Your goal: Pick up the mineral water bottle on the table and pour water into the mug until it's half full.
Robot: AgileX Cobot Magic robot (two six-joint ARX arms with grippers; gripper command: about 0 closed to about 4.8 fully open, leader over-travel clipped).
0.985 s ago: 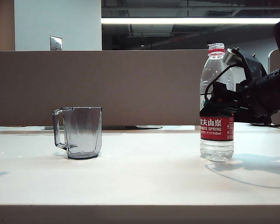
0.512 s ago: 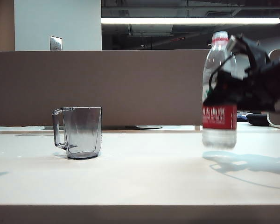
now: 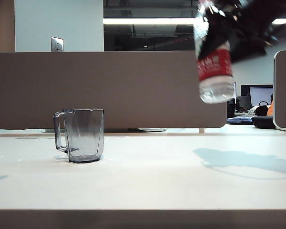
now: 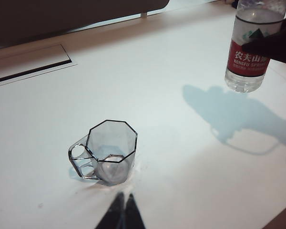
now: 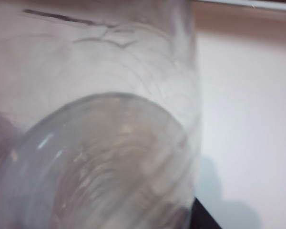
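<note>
The mineral water bottle (image 3: 213, 64) hangs high above the right side of the table (image 3: 157, 186), tilted with its neck leaning left, its top cut off by the frame. My right gripper (image 3: 218, 32) is shut on its body above the red label. The bottle (image 4: 249, 52) also shows in the left wrist view. In the right wrist view the clear bottle (image 5: 95, 124) fills the picture, with one dark finger (image 5: 203, 218) beside it. The smoky grey mug (image 3: 84, 135) stands upright at the left. My left gripper (image 4: 122, 210) is shut high above the table, well clear of the mug (image 4: 112, 150).
A brown partition (image 3: 133, 86) runs along the far edge of the table. A recessed cable flap (image 4: 31, 62) lies in the tabletop beyond the mug. The bottle's shadow (image 3: 243, 160) falls on the right of the table.
My right gripper has lifted the bottle off the table, up and slightly left, and tipped it. The mug and the left gripper have not moved.
</note>
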